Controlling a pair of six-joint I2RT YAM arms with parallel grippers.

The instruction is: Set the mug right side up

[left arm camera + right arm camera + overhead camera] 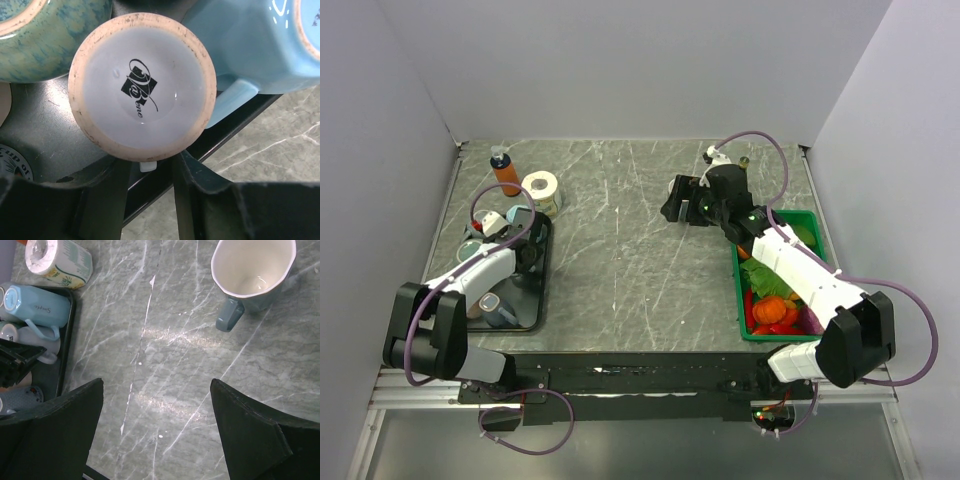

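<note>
In the left wrist view only the base of the upturned mug (142, 87) and the tip of its handle show, its wall hidden beneath. The green mug (45, 35) and the light blue mug (260, 45) run off the picture's edges. From above, the left claw (525, 250) is too small among the crowded mugs on the tray (532, 305) to tell whether it touches anything.

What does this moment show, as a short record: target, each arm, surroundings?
target: upside-down white-glazed ceramic mug, logo base up, on black tray
left fingers: flanking mug's near edge; grip unclear
right fingers: wide apart above grey marbled table, holding nothing
neighbours: light blue mug, green speckled mug
already upright: blue-grey mug with white inside
</note>
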